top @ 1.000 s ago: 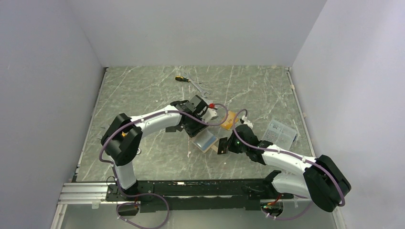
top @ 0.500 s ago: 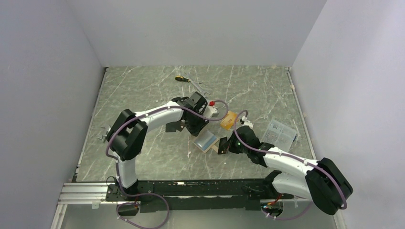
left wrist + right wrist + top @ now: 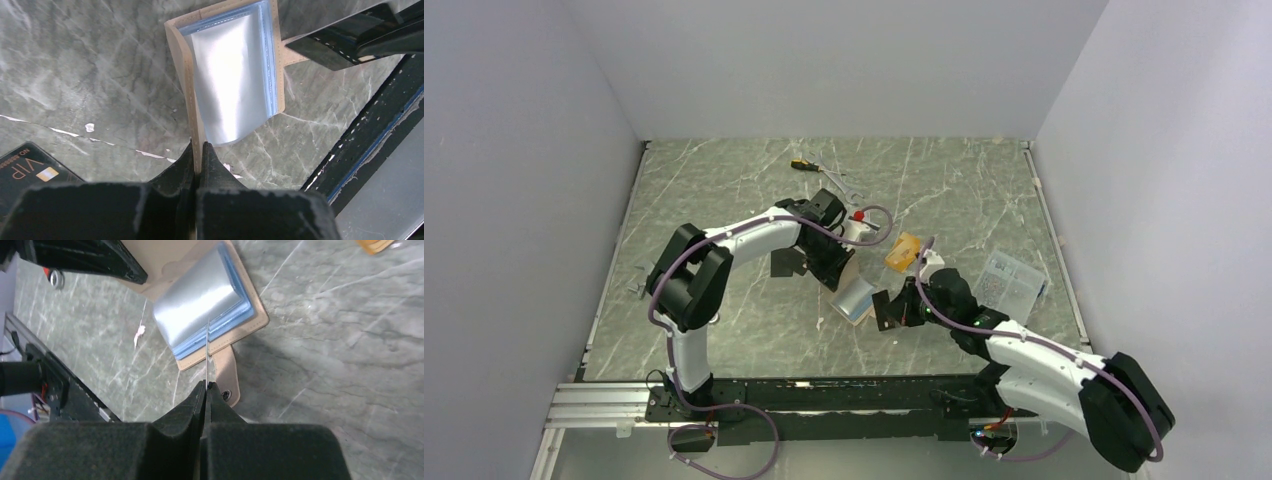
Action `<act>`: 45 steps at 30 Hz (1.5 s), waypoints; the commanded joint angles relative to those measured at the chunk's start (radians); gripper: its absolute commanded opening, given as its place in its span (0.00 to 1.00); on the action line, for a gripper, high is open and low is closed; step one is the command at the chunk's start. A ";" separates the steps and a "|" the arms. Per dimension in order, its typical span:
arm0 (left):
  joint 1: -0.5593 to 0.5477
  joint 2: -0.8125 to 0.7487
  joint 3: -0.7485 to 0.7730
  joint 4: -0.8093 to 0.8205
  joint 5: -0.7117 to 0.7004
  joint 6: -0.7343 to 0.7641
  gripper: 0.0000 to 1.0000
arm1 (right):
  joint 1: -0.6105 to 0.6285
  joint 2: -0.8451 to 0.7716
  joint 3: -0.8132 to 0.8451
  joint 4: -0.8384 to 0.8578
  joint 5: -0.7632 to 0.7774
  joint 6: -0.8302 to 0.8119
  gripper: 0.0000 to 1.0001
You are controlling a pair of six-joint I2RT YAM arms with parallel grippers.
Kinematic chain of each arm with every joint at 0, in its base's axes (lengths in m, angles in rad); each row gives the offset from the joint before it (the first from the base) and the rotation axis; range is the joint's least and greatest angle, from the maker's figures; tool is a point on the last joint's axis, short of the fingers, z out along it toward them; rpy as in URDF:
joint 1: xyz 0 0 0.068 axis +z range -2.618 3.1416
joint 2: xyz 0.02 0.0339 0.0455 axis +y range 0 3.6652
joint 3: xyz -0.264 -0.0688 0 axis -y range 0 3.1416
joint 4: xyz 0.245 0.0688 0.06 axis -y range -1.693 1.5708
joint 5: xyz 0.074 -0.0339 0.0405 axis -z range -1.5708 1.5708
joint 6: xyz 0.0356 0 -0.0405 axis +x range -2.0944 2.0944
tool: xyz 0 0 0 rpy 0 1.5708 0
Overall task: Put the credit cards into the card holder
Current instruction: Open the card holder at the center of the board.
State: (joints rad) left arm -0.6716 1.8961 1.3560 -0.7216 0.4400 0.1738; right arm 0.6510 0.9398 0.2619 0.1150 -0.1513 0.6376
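A: Nearest us, what do we see in the right gripper?

B: We see its fingers pressed together on one thin card. It is held on edge, with its long axis pointing straight away from the fingers toward the card holder. From that edge we cannot tell its colour, nor whether its far end touches anything.

A: And how does the card holder lie?

B: We find it open on the table, between the two grippers. Its snap tab points back at the right gripper. Blue panels face up, and a bowed silver-grey sheet lies over them. We cannot say whether that sheet is a card or a sleeve.

A: The left gripper?

B: We see it closed down on the rim of the tan cover. The cover stands on edge alongside the blue panels, its long axis running away from the fingers.

A: Shall we count the cards?

B: We count one black card marked VIP, flat on the table beside the left gripper. Two orange cards lie flat, overlapping and skewed just beyond the right gripper, apart from the holder. That makes several loose cards, one held, and one card holder.

A: Farther out?

B: One clear plastic box sits to the right. At the far side we see one screwdriver and one wrench, near each other.
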 commanded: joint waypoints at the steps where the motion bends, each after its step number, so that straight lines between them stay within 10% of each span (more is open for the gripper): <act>1: -0.004 -0.007 -0.008 -0.006 0.052 -0.002 0.00 | -0.002 0.087 0.046 0.084 -0.127 -0.063 0.00; 45: -0.018 -0.049 -0.015 -0.011 0.114 0.034 0.08 | -0.044 0.351 0.120 0.159 -0.203 -0.060 0.00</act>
State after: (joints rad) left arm -0.6823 1.8957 1.3457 -0.7242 0.4751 0.1833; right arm 0.6140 1.2819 0.3508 0.2501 -0.3676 0.5983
